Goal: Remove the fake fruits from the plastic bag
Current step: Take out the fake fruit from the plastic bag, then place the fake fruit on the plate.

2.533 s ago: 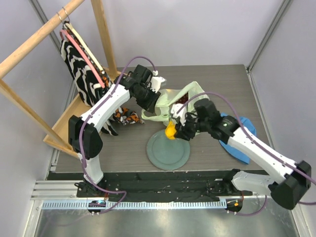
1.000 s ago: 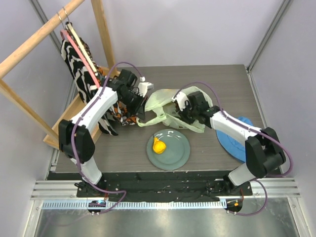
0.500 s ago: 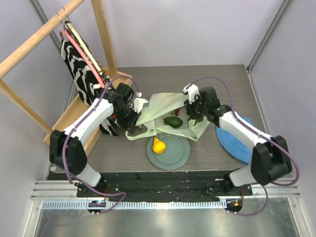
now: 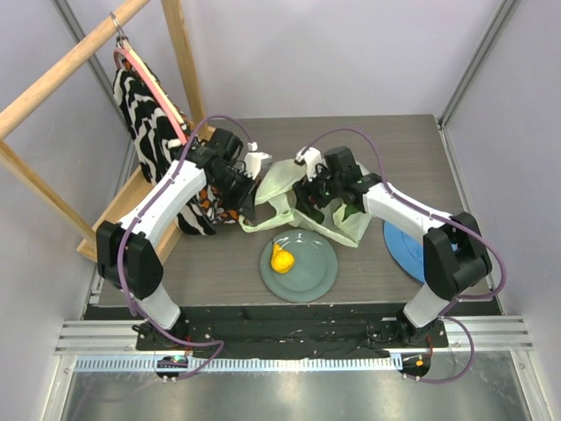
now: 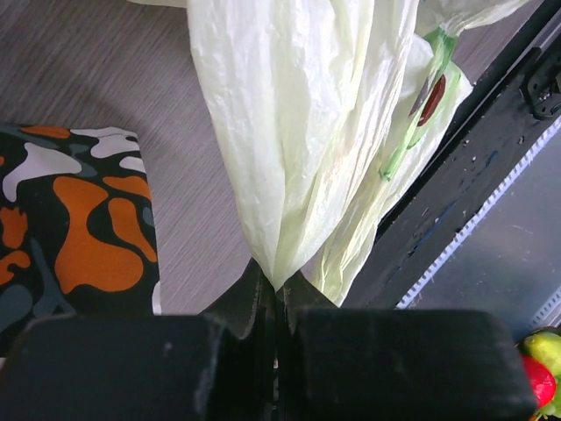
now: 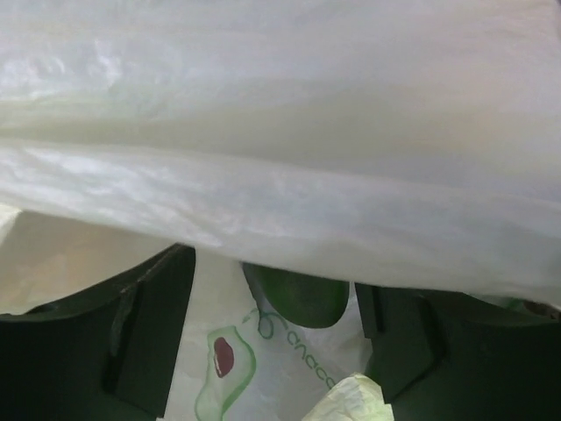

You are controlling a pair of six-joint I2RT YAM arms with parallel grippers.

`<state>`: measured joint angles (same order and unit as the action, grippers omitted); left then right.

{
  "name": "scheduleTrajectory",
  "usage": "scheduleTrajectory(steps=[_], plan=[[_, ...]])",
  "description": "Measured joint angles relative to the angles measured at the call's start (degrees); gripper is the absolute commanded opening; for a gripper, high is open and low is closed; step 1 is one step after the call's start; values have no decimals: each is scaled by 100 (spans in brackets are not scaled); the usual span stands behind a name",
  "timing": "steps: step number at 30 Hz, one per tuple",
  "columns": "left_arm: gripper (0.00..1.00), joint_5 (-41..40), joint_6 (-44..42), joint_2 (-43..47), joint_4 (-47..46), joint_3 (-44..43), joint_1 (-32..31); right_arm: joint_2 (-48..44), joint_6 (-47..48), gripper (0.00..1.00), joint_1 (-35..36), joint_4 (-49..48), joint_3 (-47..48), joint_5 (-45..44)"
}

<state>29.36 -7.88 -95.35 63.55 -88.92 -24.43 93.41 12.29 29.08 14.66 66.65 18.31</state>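
Observation:
The pale yellow-green plastic bag lies crumpled behind the grey plate. My left gripper is shut on a bunched fold of the bag, pinched between its fingertips. My right gripper is open and reaches in under the bag film. A dark green fruit lies between its fingers, untouched as far as I can see. The yellow-orange fruit rests on the plate. The purple fruit and the grape bunch are hidden.
A blue cloth hat lies right of the bag. A wooden rack with a black-and-white garment stands at the left, an orange-patterned cloth at its foot. The table's front edge is near.
My left gripper has pulled its bag fold up and back. My right gripper has moved left and into the bag, over the green fruit that lay exposed before. The yellow fruit stays on the plate.

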Motion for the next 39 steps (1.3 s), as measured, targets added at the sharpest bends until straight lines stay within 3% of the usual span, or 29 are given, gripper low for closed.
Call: scheduleTrajectory(steps=[10,13,14,17,19,23,27,33,39], plan=[[0,186,46,0,-46,293,0,350,664,86,474,168,-282,-487],[0,195,48,0,-57,293,2,758,807,74,544,90,-173,-741],[0,197,48,0,-59,293,2,894,855,57,546,90,-118,-828],[0,197,48,0,-74,293,2,1023,1032,34,529,94,11,-1019],[0,195,46,0,-76,293,2,1008,1143,29,496,140,70,-1123],[0,190,46,0,-105,293,2,623,1263,28,428,476,144,-1281],[0,197,76,-50,-122,269,2,-627,1290,28,372,955,317,-1139],[0,203,212,-345,-142,-52,2,-2387,1331,29,483,1482,492,-94],[0,-175,557,-905,-341,-776,-17,-2524,1762,27,1073,1952,-203,754]])
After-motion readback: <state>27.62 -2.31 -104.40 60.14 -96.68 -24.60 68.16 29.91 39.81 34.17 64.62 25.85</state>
